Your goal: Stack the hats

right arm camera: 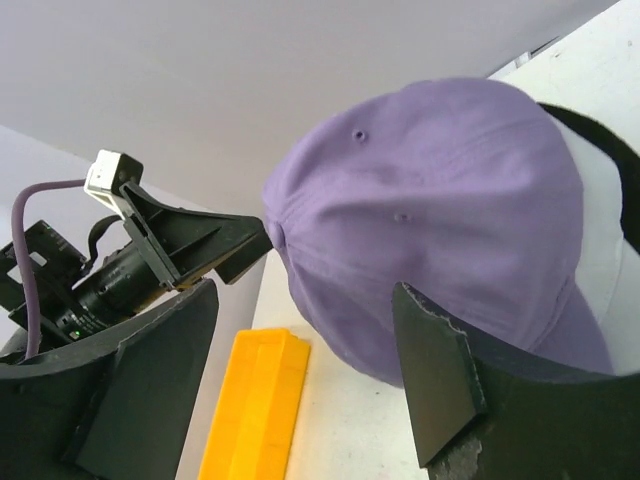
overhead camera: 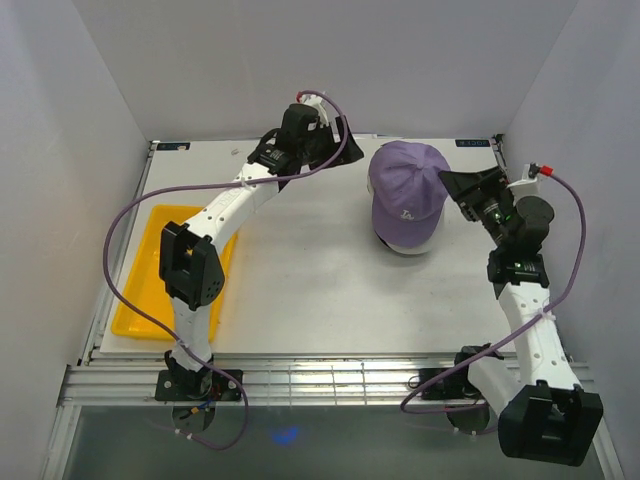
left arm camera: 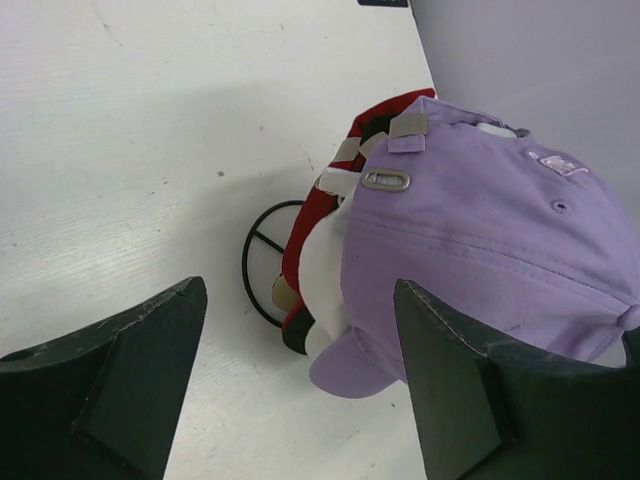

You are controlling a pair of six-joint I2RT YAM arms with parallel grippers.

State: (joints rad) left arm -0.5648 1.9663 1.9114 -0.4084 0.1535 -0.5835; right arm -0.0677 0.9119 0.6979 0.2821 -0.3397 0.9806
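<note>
stack of caps at far side of tabletop (overhead camera: 300, 270), lavender cap (overhead camera: 407, 195) topmost.
white cap (left arm camera: 322, 270) and red cap (left arm camera: 335, 190) show beneath it, beside wire stand (left arm camera: 265, 241); left gripper (left arm camera: 298, 335) and right gripper (right arm camera: 305, 335) both spread wide, empty, flanking stack.

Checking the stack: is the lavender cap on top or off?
On top: the lavender cap sits over the white cap and red cap.
</note>
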